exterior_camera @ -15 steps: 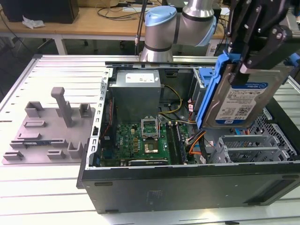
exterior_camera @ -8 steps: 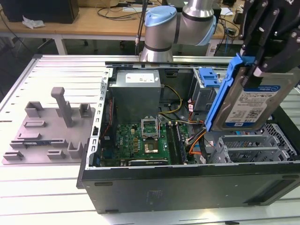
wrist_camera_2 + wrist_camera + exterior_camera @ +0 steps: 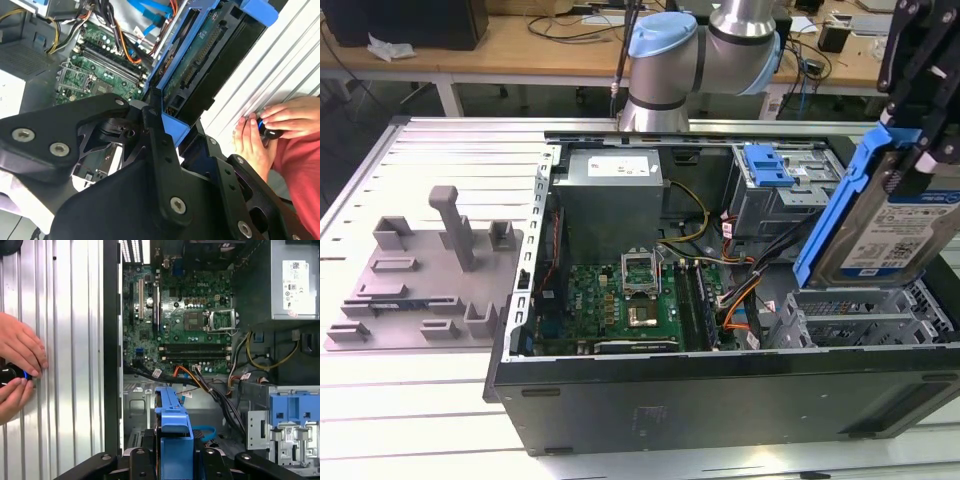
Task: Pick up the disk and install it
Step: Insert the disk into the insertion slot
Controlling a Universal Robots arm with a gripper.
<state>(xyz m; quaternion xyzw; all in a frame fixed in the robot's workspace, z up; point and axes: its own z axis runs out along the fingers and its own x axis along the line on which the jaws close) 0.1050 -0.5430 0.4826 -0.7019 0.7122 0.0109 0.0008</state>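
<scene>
Pincer (image 3: 912, 135) clenched on the blue carrier frame of the disk (image 3: 890, 225). The disk is held clear above the open computer case (image 3: 720, 395), over the metal drive cage (image 3: 865, 320) at the exterior view's right. It hangs directly below the pincer, on edge, with its long axis steeply upright and leaning, lower end toward the cage.

Judged: carried, not yet seated.

The white-and-blue label faces the exterior view; its print is too small to read. The sticker on the power supply (image 3: 610, 190) is likewise unread. A person's hand (image 3: 20, 352) is at the table (image 3: 440, 150) beside the case.

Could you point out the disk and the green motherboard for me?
The disk (image 3: 900, 235): exterior view, on its white-and-blue label.
The motherboard (image 3: 172, 310): first wrist view, on bare green board beside the processor socket.
</scene>
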